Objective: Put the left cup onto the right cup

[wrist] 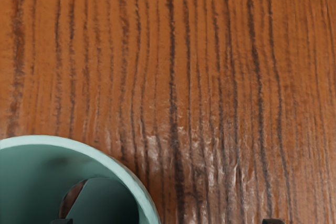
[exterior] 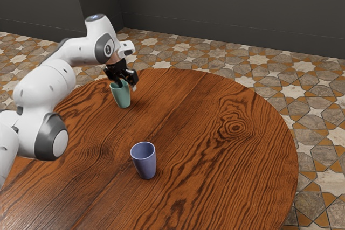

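Round wooden table (exterior: 226,149): gripper (exterior: 123,81) spread wide astride green cup (exterior: 122,97) rim, not clamping it.

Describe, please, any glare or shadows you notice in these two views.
Exterior view: soft light, the blue cup casting only a faint shadow on the wooden table. Wrist view: a pale glare patch on the wood beside the rim of the green cup.

A round wooden tabletop (exterior: 226,154) with dark streaked grain and a ringed knot toward the exterior view's right; a teal cup (exterior: 122,96) sits near its far edge, mouth up; a blue cup (exterior: 144,161) stands upright nearer the front edge, well apart from the teal one
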`<state>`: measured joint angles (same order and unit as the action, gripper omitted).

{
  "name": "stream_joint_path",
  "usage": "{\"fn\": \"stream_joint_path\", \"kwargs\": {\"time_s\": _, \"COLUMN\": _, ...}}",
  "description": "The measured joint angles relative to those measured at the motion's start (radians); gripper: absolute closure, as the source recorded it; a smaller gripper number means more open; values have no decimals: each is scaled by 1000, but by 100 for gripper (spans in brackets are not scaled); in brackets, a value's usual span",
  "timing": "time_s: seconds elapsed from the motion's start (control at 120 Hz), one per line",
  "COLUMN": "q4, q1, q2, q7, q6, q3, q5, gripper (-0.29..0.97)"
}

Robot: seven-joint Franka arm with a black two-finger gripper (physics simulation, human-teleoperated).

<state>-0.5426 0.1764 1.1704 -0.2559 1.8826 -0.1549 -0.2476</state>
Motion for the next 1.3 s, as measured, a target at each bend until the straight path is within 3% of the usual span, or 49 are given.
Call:
{"fn": "stream_joint_path", "kwargs": {"time_s": 0.158, "q4": -7, "q1": 0, "q2": 1, "q7": 1, "q6": 10, "q3": -1, "q5": 1, "gripper": 58}}
{"fn": "stream_joint_path", "kwargs": {"time_s": 0.358, "q4": -7, "q1": 0, "q2": 1, "q7": 6, "q6": 11, "q3": -1, "q5": 10, "gripper": 72}}
{"fn": "stream_joint_path", "kwargs": {"time_s": 0.683, "q4": -7, "q1": 0, "q2": -3, "q7": 13, "q6": -4, "q3": 2, "q5": 59, "gripper": 77}}
{"fn": "stream_joint_path", "kwargs": {"time_s": 0.933, "q4": -12, "q1": -5, "q2": -62, "q7": 17, "q6": -100, "q3": -1, "q5": 97, "gripper": 78}}
{"fn": "stream_joint_path", "kwargs": {"time_s": 1.3, "q4": -370, "q1": -67, "q2": -352, "q7": 28, "q6": -167, "q3": 15, "q5": 147, "gripper": 78}}
